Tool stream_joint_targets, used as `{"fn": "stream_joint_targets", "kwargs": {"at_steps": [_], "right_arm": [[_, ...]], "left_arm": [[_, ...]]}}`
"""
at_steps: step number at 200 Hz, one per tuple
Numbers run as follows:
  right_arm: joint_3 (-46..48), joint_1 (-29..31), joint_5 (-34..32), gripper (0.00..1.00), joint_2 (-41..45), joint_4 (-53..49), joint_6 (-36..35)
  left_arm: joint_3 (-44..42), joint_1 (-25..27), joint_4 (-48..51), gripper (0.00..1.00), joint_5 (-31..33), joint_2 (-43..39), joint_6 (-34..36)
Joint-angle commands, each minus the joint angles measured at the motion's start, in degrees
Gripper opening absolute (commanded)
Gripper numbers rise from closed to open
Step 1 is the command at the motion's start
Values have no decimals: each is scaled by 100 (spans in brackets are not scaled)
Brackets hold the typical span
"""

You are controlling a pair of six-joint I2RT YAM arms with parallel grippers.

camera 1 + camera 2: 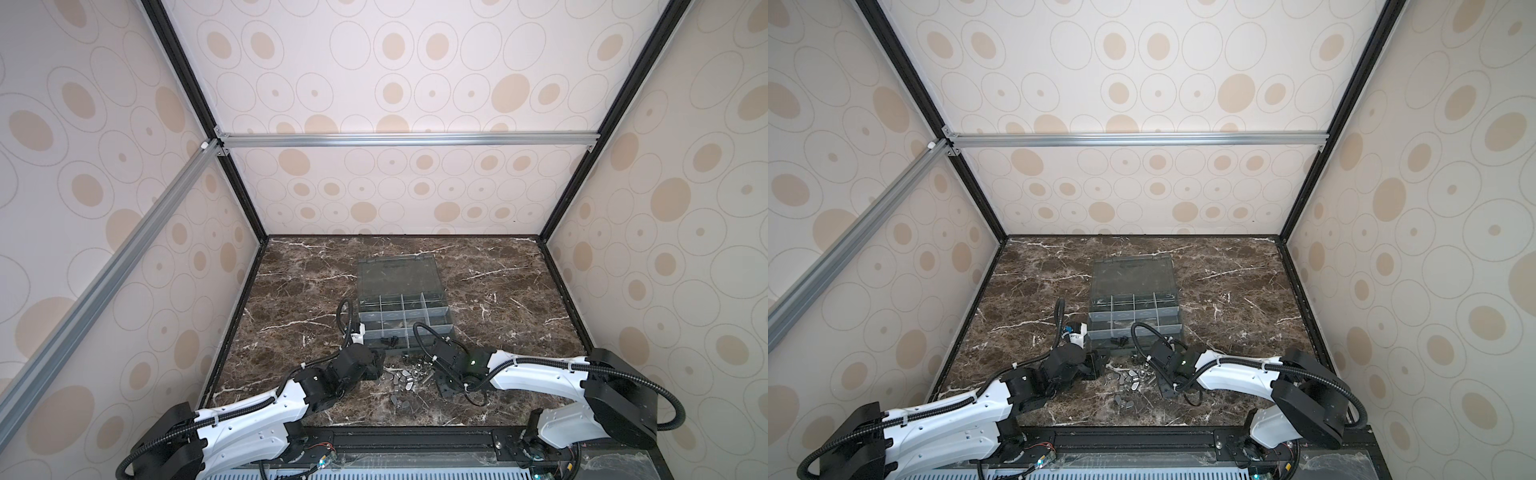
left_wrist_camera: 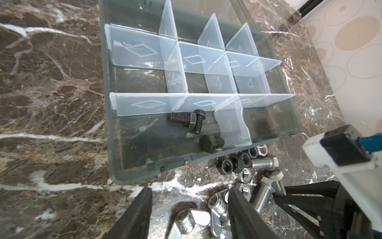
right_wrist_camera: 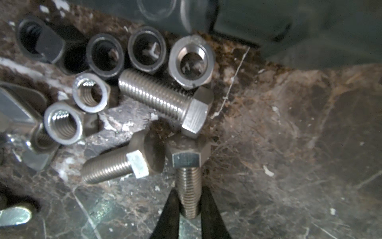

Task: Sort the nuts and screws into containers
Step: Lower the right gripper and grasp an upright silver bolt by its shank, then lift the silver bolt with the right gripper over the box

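Down at the right gripper (image 3: 189,193): shut narrow on the threaded shaft of a silver screw (image 3: 187,165), black fingers (image 3: 168,217) pressing either side near the shaft's tail. Gripped there, probably, for the sake of two long parallel flanks, with the hex head left clear for the drop. Lies lengthwise along the gripper's reach, head leading away from the wrist, towards the far left as judged, tail back between the fingers. Flat on the marble table (image 3: 289,144) or just lifted: cannot tell.

Just beyond the head, two more silver screws (image 3: 159,96), lying at different slants, then a cluster of nuts (image 3: 105,53), black and silver, holes mostly up, all close to the near wall of the organizer box (image 2: 105,82). Heaped there, it seems, for a short carry into the compartments (image 2: 142,80).

Left of the pile: left gripper (image 2: 190,192), jaws roughly half apart and empty, hovering over flat silvery lozenge pieces (image 2: 187,219), apparently waiting its turn.

Further out, in the box's near left compartment: three dark screws (image 2: 186,121), already sorted, lying flat at mixed angles. No parts visible in the other compartments. Beyond those, lid (image 1: 397,276) folded back on the far side.
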State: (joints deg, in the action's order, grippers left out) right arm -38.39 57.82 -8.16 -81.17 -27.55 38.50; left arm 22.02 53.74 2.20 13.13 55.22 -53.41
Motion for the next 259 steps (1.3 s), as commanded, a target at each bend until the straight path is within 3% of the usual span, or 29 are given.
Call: {"fn": "stream_joint_targets", "kwargs": {"at_steps": [1, 47, 103, 141, 181, 219, 259], "right_arm": [[7, 50, -61, 16, -170, 3, 61], [130, 154, 11, 15, 141, -181, 128], [539, 145, -678, 15, 1660, -985, 285], [225, -281, -918, 16, 2237, -1170, -307], [-651, -750, -501, 16, 1561, -756, -861], [-1383, -750, 246, 16, 447, -121, -777], [-1718, -755, 369, 16, -378, 248, -738]], "left_arm": [[-4, -21, 52, 59, 99, -115, -140], [22, -21, 113, 59, 102, -152, -160], [-51, -19, 88, 59, 111, -190, -214], [-31, -22, -2, 59, 77, -127, -188], [-25, -22, -22, 59, 24, -119, -205], [-27, -21, 12, 59, 41, -217, -218], [-29, -6, 187, 60, 74, -367, -221]]}}
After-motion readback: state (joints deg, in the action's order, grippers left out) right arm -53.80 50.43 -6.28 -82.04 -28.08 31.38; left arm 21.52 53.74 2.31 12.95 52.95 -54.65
